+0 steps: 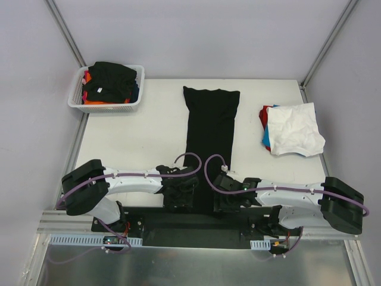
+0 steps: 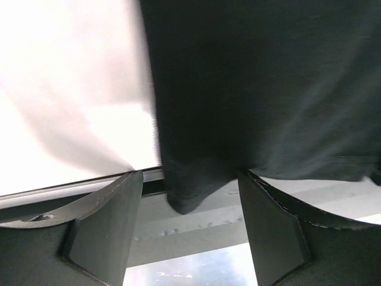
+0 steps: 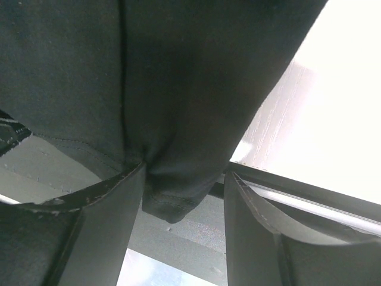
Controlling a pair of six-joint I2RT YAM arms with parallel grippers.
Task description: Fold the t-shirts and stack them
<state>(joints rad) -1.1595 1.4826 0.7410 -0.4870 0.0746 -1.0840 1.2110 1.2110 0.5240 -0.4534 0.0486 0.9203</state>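
A: From above, where is the shirt lying?

B: The black shirt (image 1: pixel 209 125) is lying as a long strip on the bench (image 1: pixel 137 137), running away ahead of both tools. Its near end is drooping over the edge between the left tool (image 1: pixel 178 193) and the right tool (image 1: pixel 229 193). A white shirt (image 1: pixel 294 137) is topping a stack ahead and to the right of the right tool. The basket (image 1: pixel 76 101) is sitting far ahead-left of the left tool.

A: And the left wrist?

B: Its fingers (image 2: pixel 101 232) are standing spread, with a hem corner hanging in the gap, not pinched.

A: The right wrist?

B: Likewise its fingers (image 3: pixel 101 232) are standing spread, the other corner sagging between them and brushing one finger.

A: How is it going to handle?

B: I'm judging it light, limp and apt to slide. Each tool should be taking its hem corner deep between the fingers.

A: Any writing?

B: Nothing readable is showing.
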